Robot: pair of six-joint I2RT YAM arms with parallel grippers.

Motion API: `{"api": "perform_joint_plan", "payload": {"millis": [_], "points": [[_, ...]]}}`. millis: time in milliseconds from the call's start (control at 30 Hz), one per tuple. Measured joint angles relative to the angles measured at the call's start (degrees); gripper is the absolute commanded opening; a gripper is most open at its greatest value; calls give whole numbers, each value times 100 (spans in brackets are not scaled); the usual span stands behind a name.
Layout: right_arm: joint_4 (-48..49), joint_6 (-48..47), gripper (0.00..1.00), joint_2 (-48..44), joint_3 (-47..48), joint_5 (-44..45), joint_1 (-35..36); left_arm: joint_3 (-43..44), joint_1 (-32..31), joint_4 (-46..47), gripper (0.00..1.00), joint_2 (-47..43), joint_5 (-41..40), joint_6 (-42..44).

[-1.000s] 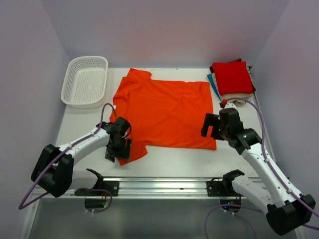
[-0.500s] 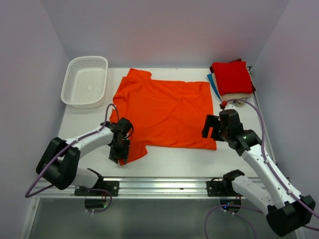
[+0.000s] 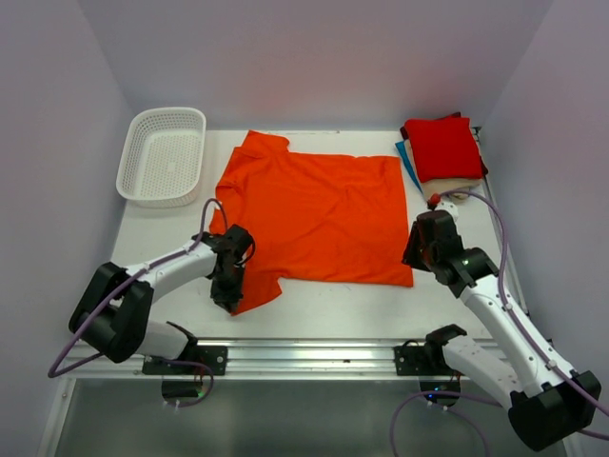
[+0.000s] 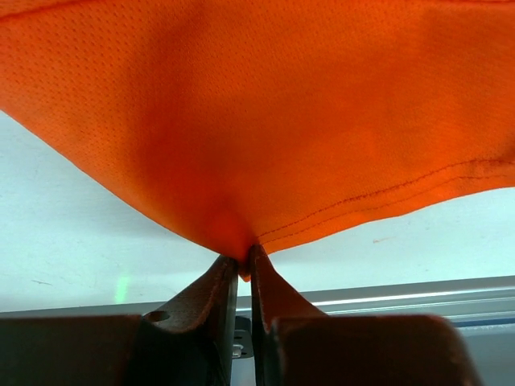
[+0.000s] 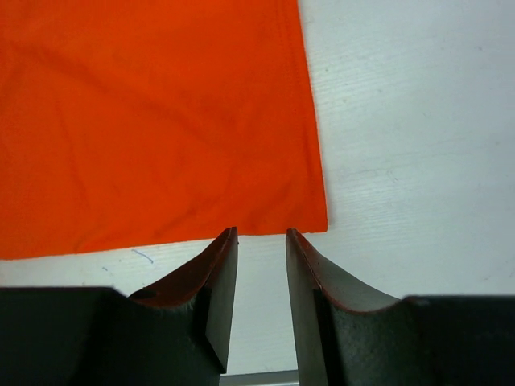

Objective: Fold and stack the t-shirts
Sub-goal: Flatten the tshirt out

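Sideways, orange t-shirt [image 3: 314, 214] lies crosswise, collar leftward, hem rightward.

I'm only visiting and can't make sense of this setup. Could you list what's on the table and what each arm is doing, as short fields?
Shirt in work: orange t-shirt, spread flat mid-table
Left gripper: shut, pinching the shirt's near-left sleeve
Right gripper: open, nothing between its fingers, poised at the shirt's near-right hem corner
Folded stack: far right corner, red on top, blue and beige edges showing beneath
Basket: white mesh, far left of the table
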Motion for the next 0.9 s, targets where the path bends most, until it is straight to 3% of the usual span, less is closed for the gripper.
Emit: {"api": "perform_joint_plan", "payload": {"millis": [100,167,200,233,267,400,500,733,900], "points": [[-61,308,33,133,-24,350,0,0,-2,-15,11,-170,20,0],[-74,562,38,260,-118,522,0,0,-2,-37,10,-308,33,0],[-70,688,42,326,-203,605,0,2,-2,-55,10,-400,42,0],[-66,828,56,391,-310,651,0,9,-2,-79,9,-501,50,0],[-52,990,62,446,-437,704,0,28,-2,-105,9,-584,59,0],[4,1517,75,610,-960,765,-13,184,-2,-164,8,-809,63,0],[81,1847,74,612,-1287,769,-39,345,-2,-216,8,-907,63,0],[470,2345,58,612,-1676,820,-111,509,-2,-225,7,-997,61,2],[793,2465,52,721,-1937,833,-140,509,-2,-229,7,-1019,61,2]]}}
